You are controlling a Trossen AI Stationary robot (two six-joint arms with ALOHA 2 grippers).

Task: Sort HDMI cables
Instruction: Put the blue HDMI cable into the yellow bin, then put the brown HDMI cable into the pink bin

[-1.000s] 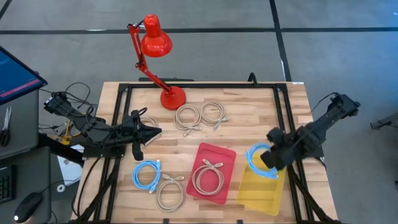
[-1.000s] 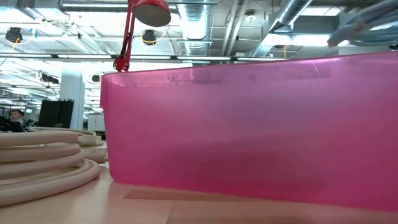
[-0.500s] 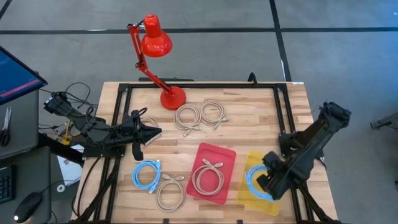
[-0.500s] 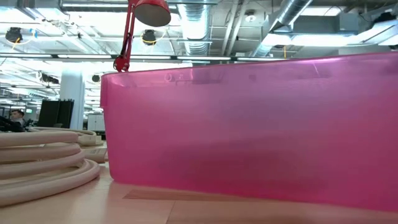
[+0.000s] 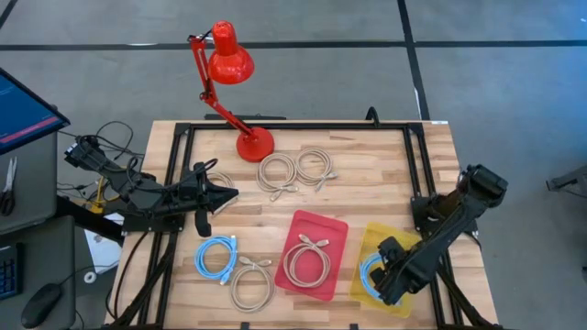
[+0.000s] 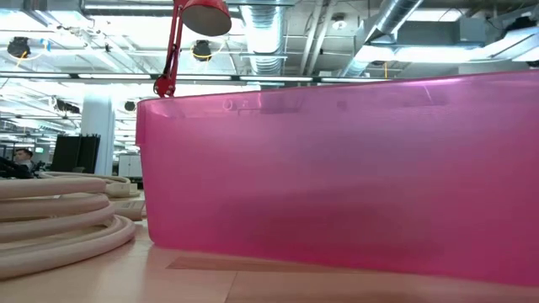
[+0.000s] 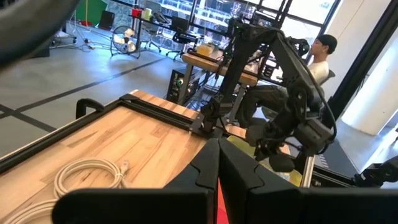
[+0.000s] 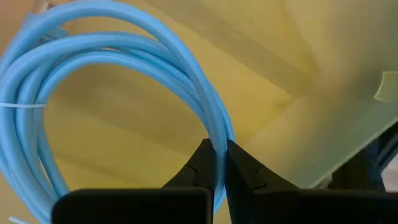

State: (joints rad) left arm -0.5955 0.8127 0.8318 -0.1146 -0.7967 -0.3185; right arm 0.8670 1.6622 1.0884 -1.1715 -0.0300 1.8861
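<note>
Right now my right tool (image 5: 383,278) is down inside the yellow tray (image 5: 402,303), its fingers (image 8: 200,163) pinched tight on a strand of the light blue cable coil (image 8: 93,81), which hangs in front of the tool over the tray floor. Beside that tool sits the pink tray (image 5: 332,223) holding a beige coil (image 5: 306,261). My left tool (image 5: 223,194) waits over the desk (image 5: 385,179), fingers pressed together, with another blue coil (image 5: 215,257) and a beige coil (image 5: 249,282) near it.

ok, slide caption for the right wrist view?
Right gripper fingers pinch a light blue cable coil inside the yellow bin.
</note>
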